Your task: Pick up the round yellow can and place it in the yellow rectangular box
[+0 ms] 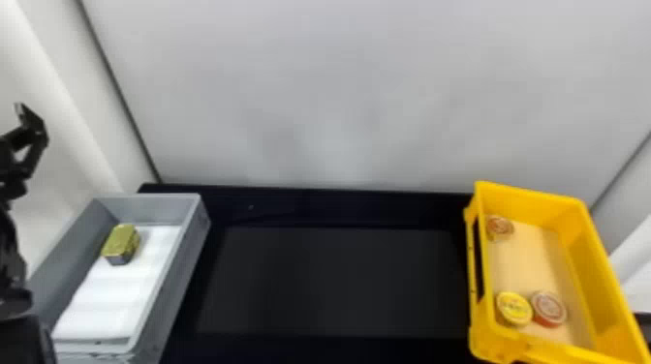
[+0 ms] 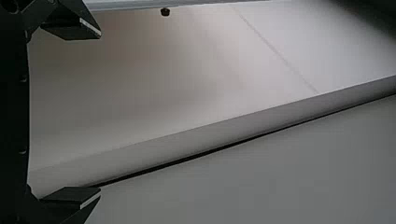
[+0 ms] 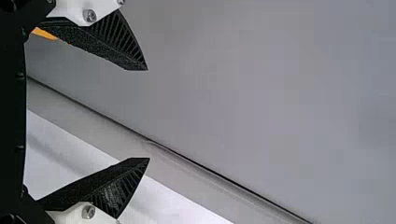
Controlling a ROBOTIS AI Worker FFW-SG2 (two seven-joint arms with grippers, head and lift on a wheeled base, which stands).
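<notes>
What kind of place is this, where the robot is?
It looks like a small walled robot work booth, maybe for practising sorting. You can see a grey bin and a yellow box on a black table, with pale panels around them.

Left arm [image 1: 10,242] upright off the desk's [image 1: 329,280] left edge, left gripper [image 1: 30,127] at its top, fingers parted; right gripper [image 3: 148,114] also with fingers well apart.
</notes>
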